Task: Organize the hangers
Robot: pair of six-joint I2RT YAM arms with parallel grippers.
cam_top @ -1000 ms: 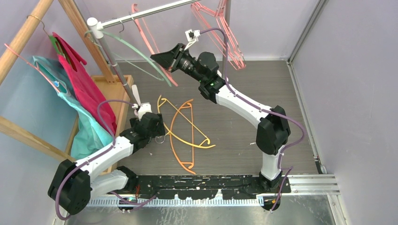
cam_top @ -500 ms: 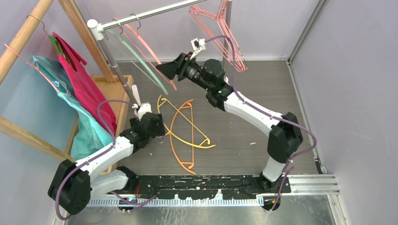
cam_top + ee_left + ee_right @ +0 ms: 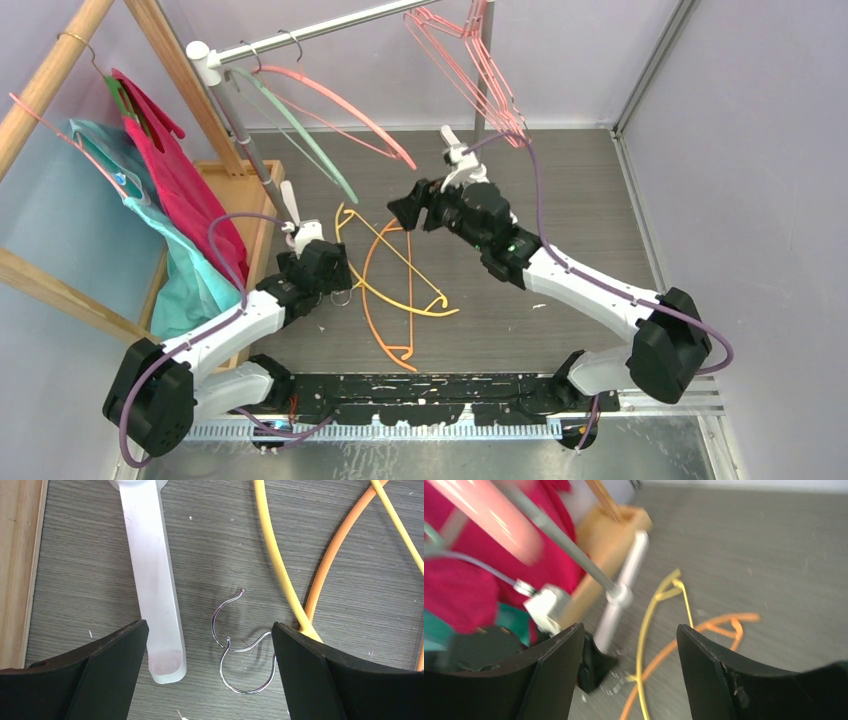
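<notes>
Since the yellow hanger [image 3: 392, 262] and orange hanger [image 3: 383, 300] lie crossed flat on the tabletop [image 3: 580, 200] while the others hang from the metal rail [image 3: 320, 30], I'd judge those two are what's left.

Left end effector [image 3: 208, 630]: low over the tabletop, jaws wide apart, holding nothing. It straddles the two chrome wire hooks [image 3: 235, 645] where they overlap. It looks lined up to pinch a hook, probably the easiest part to grab on a flat-lying hanger.

Right end effector [image 3: 629, 630]: also spread wide and empty, hovering above the far ends of the same pair. Its wrist view is blurred.

On the rail, the pale green hanger [image 3: 300, 130] and salmon hanger [image 3: 345, 105] are smooth curved bars near the left end. The pink wire triangles [image 3: 485, 65] are bunched at the right.

The tabletop pair are glossy round-section arcs, so I'd guess slick and springy. The white rack foot [image 3: 152, 575] sits just beside one left finger, a snag risk on closing.
</notes>
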